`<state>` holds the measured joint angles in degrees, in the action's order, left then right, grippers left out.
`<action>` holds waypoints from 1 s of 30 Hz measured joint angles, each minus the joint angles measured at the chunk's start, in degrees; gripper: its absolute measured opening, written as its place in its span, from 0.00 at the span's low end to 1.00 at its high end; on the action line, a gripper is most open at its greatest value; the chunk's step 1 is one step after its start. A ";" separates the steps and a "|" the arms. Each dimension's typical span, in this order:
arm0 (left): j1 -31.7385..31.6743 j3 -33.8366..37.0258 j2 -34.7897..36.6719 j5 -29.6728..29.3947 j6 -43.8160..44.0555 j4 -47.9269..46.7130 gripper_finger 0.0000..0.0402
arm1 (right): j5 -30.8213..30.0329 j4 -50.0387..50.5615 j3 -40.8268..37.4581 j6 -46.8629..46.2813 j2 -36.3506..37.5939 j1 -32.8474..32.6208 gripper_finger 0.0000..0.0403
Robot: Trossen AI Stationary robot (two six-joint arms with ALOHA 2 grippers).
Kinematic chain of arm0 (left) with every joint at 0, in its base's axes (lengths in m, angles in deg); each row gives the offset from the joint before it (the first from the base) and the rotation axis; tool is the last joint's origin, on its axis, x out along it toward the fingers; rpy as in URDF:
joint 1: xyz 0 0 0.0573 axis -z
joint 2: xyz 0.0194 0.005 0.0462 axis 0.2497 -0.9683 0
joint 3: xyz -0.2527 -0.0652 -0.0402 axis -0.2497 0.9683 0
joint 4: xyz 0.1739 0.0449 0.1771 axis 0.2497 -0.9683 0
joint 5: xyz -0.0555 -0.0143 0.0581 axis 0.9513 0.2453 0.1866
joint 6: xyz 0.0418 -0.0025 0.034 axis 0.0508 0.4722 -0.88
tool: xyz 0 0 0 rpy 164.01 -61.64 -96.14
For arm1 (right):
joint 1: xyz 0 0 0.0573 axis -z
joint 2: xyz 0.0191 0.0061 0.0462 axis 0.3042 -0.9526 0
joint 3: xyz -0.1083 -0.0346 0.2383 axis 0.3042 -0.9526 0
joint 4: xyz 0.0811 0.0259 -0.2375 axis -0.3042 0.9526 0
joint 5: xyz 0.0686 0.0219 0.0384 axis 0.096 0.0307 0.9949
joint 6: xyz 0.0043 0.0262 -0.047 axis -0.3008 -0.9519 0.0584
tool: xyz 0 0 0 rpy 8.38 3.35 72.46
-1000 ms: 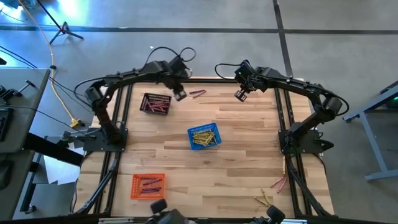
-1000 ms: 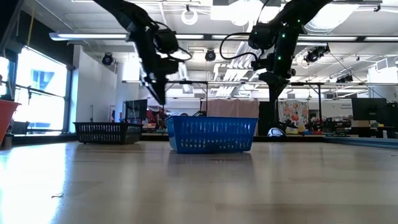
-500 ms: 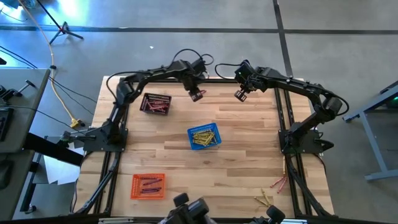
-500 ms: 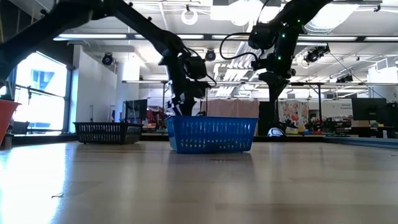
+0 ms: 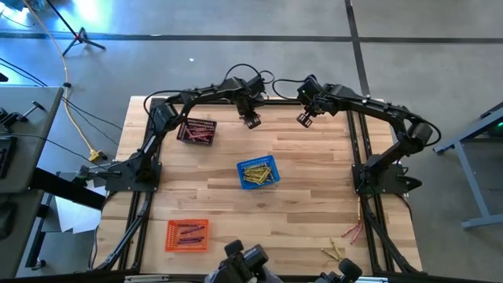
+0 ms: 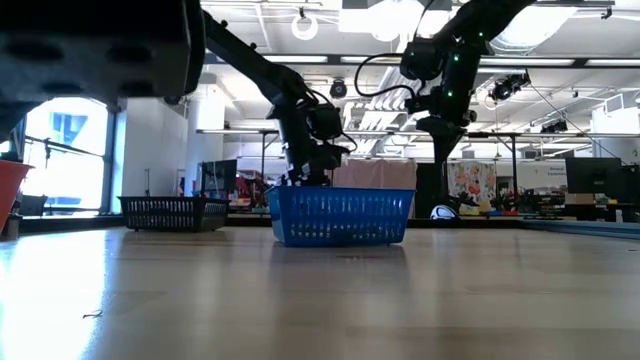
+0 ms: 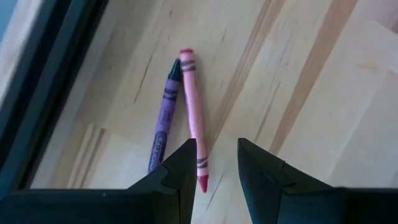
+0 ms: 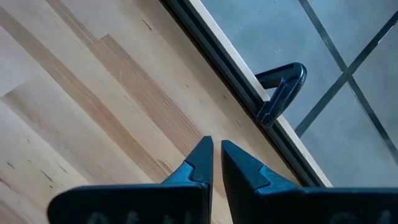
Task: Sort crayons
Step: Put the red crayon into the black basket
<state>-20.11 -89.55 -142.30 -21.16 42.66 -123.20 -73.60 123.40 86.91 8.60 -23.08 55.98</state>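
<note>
Hovering over two crayons (image 7: 193, 118), left gripper (image 7: 214, 165) jaws parted; right gripper (image 8: 215, 155) clenched.

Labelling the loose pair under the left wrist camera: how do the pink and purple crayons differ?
The pink crayon is longer and lighter; the purple crayon is shorter and darker. The pink one's end reaches nearly between the left pincer fingers; the purple one lies beside it. Both lie flat, wrapped, ends meeting.

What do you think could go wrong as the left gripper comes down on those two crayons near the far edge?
The pink crayon and purple crayon lie touching at their ends, so the open left gripper might pinch both or knock one aside. They also sit close to the table's far edge, so a nudged crayon could roll off.
</note>
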 joint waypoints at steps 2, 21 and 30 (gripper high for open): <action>-0.24 0.02 -0.17 -0.02 0.37 0.06 0.26 | -0.09 -0.01 0.00 0.00 0.00 -0.01 0.04; -1.85 0.05 -1.75 -0.37 0.52 -0.09 0.26 | -5.02 -4.46 0.00 0.00 0.00 0.01 0.04; -2.18 1.95 -1.82 2.82 0.68 -1.20 0.26 | -5.00 -6.37 0.00 0.00 0.00 0.01 0.04</action>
<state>-22.29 -87.60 -144.12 -18.34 43.34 -124.40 -78.60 117.02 86.91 8.60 -23.08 55.99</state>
